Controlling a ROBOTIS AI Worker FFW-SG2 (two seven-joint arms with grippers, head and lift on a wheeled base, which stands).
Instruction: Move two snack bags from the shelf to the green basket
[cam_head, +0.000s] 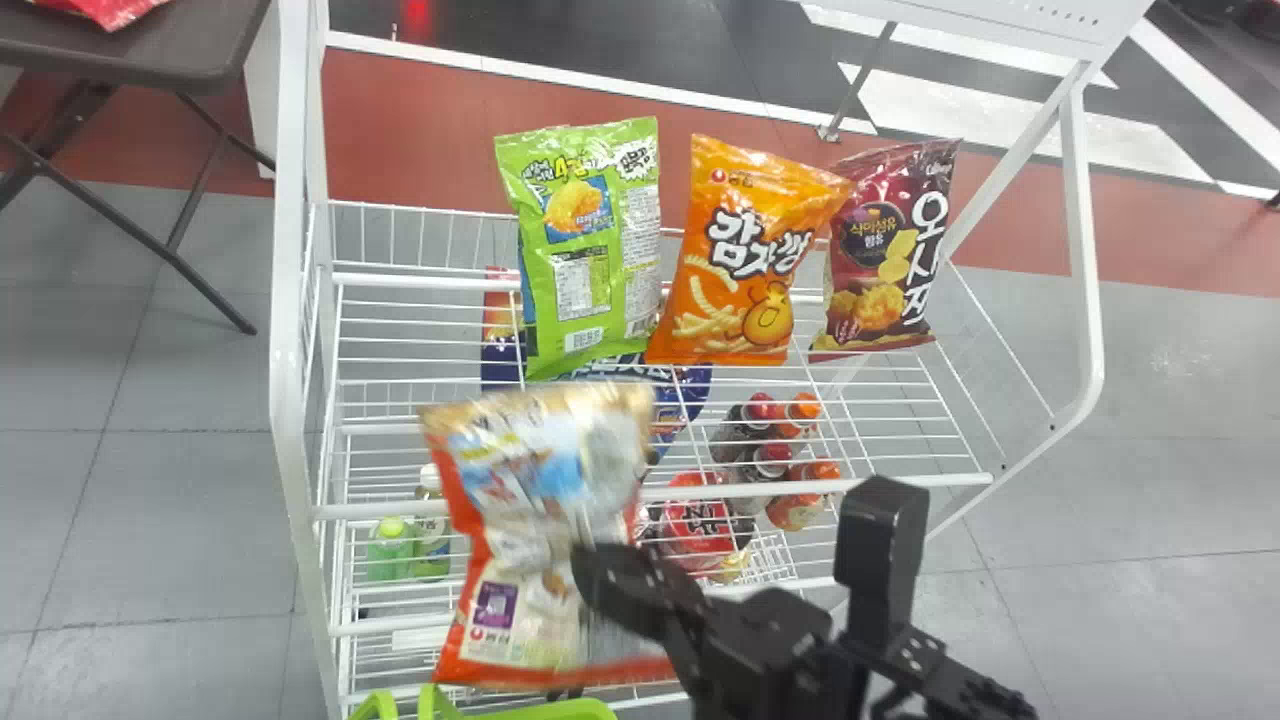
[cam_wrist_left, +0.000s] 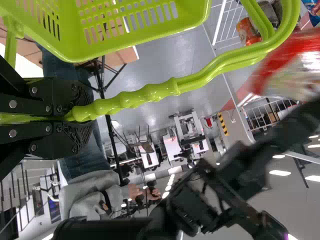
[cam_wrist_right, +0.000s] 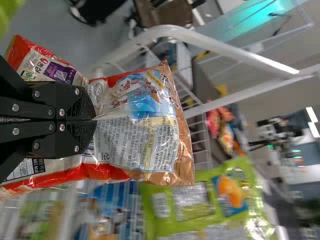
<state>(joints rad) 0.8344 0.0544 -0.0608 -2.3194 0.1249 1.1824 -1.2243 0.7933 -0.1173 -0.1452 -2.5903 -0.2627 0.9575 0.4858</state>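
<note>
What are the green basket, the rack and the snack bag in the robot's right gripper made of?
The green basket looks like glossy molded plastic: slots and walls form one smooth piece. The rack looks like white-coated metal, with slim wires joined to round tubes, though the look alone can't settle it. The snack bag seems shiny plastic film, perhaps foil-lined: it creases and glints.

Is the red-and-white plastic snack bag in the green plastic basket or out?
Out: the left wrist view shows the bag apart from the basket, and the right gripper pinches it.

The left hand (cam_wrist_left: 84, 114) grips the handle (cam_wrist_left: 165, 89) of the green basket (cam_wrist_left: 145, 41).
</note>
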